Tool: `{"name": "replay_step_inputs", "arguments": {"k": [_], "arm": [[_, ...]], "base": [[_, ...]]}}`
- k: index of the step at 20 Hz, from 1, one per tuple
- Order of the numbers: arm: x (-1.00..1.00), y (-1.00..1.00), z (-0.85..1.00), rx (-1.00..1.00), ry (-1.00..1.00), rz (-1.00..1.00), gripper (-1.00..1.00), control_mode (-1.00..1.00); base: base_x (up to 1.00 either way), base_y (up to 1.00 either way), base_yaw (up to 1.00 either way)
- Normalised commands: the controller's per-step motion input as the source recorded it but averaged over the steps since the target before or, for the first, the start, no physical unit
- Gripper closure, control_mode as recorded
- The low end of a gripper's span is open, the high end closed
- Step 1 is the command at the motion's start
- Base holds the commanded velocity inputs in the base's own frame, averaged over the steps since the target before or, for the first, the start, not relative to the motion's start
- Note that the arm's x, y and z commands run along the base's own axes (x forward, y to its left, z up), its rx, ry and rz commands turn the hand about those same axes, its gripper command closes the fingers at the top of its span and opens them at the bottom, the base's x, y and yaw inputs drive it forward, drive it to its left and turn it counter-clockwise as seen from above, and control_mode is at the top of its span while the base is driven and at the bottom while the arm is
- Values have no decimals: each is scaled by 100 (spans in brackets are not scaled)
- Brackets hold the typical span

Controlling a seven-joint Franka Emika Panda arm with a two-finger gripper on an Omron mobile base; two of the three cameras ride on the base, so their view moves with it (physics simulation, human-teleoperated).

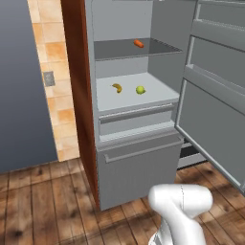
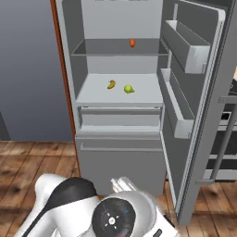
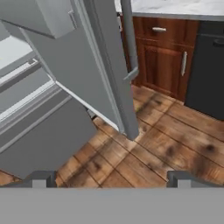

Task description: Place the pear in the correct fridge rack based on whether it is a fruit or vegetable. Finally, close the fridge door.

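The pear (image 1: 140, 89) is lying on the white fridge rack (image 1: 158, 98), just beside the banana (image 1: 116, 87), which fits its being a fruit; the carrot (image 1: 139, 43) is sitting apart on the darker shelf (image 1: 115, 50) above. With the sorting apparently done, the fridge door (image 2: 203, 106) is standing wide open, so closing it is the step remaining. In the hand view the gripper (image 3: 111, 178) is pointing toward the door's lower edge and the wooden floor (image 3: 175, 144), its fingers (image 3: 42, 178) spread wide and holding nothing, probably lining up for a push, though only their tips are showing.
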Motion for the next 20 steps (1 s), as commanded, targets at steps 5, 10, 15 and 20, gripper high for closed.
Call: {"name": "replay_step_inputs", "arguments": {"k": [5, 10, 15, 20], "arm": [[-5, -100, -23, 0, -14, 6, -100, -100], [52, -98, -33, -3, -14, 30, -100, -100], [63, -75, -49, -5, -8, 21, -100, -100], [64, -29, -17, 0, 0, 2, -100, -100]], "base": [[0, 0, 0], [0, 0, 0], [0, 0, 0], [0, 0, 0]]}}
